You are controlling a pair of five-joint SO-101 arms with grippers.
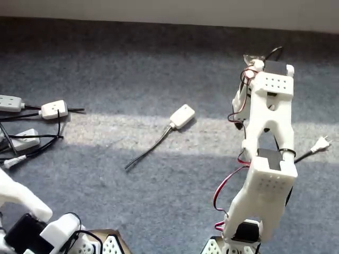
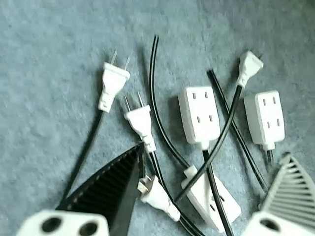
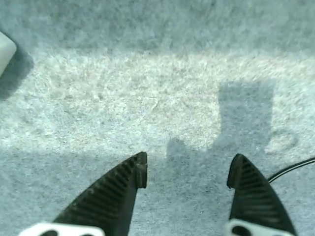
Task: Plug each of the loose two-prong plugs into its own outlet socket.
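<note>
sockets [image 1: 54, 109] far left, lone socket [image 1: 182, 116] centre; plug [image 1: 321, 143] right

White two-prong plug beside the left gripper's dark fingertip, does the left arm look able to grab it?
Probably yes: the left gripper is open close to it, and nothing covers the white two-prong plug.

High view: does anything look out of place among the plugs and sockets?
Yes. One outlet socket lies alone in the middle of the carpet, far from the tangled cluster at the left edge, and one plug lies stray beside the right arm. Nothing looks damaged.
</note>
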